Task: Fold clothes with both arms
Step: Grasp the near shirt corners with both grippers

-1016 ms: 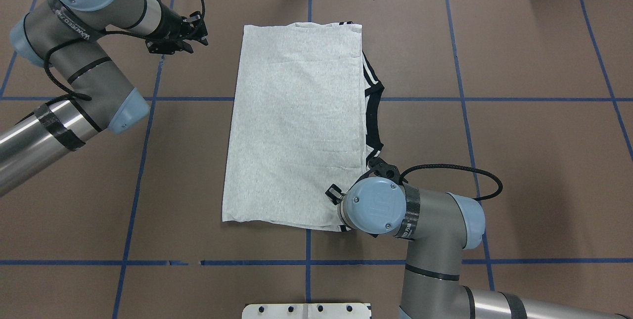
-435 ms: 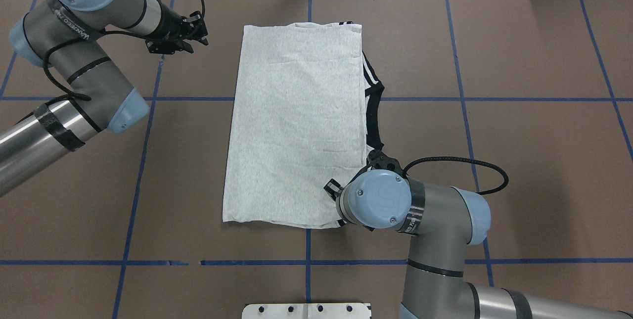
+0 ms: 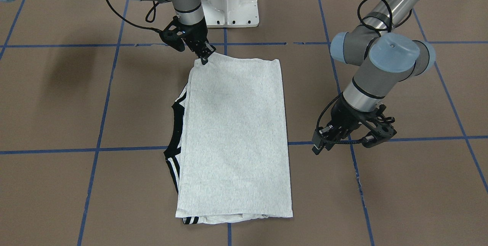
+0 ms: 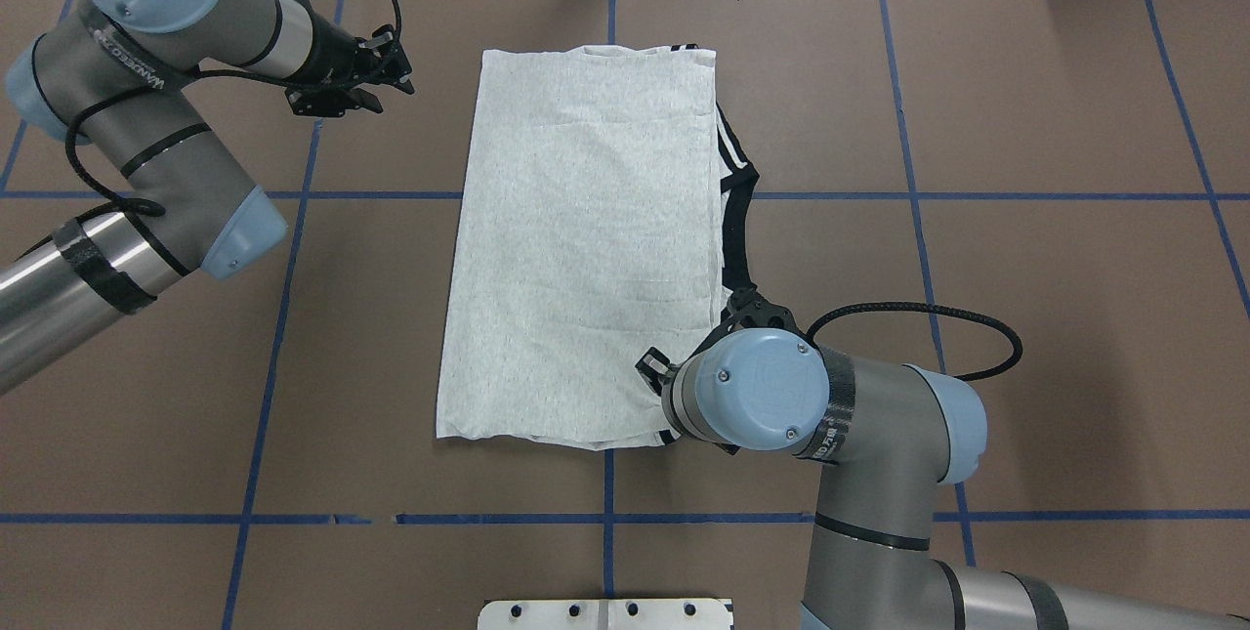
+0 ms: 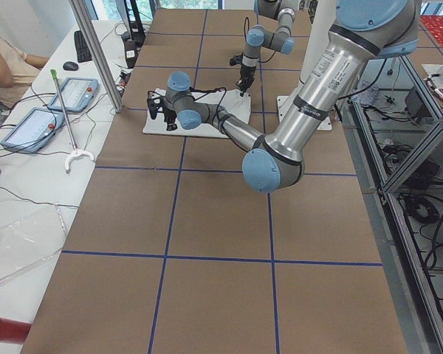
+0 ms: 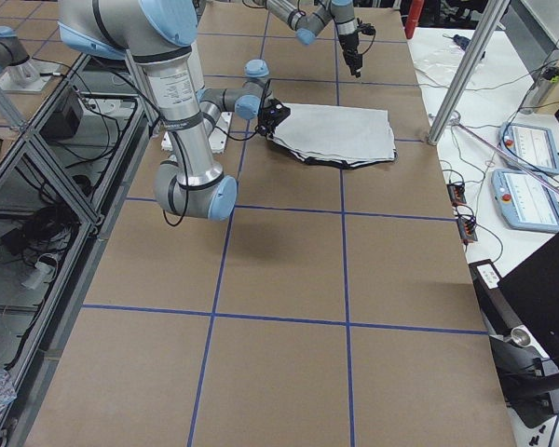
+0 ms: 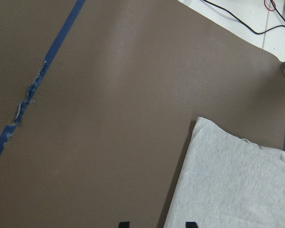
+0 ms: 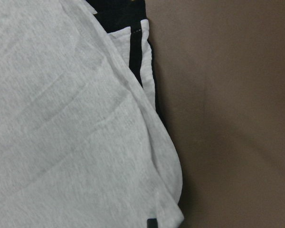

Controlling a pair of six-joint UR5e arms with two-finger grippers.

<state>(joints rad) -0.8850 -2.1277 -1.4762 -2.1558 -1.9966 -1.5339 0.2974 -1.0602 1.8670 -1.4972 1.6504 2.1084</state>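
Note:
The grey T-shirt (image 4: 586,239) lies folded into a long rectangle at mid-table, print hidden, with its black collar (image 4: 739,220) and striped shoulder poking out along the right edge. My right gripper (image 3: 204,58) is down on the shirt's near right corner, shut on the fabric edge. In the right wrist view only one fingertip (image 8: 152,223) shows against the cloth. In the overhead view the wrist joint hides that gripper. My left gripper (image 4: 386,83) hovers open just left of the far left corner (image 7: 199,123), both fingertips apart with nothing between them.
The white pedestal (image 3: 228,2) stands at the table's near edge between the arms. Blue tape lines (image 4: 283,317) grid the brown table. Side benches hold tablets (image 5: 29,125), and a person's arm (image 5: 7,55) rests at one. Upright metal poles (image 6: 452,84) stand beside the table.
The right arm's wrist has risen slightly. The left arm has barely moved.

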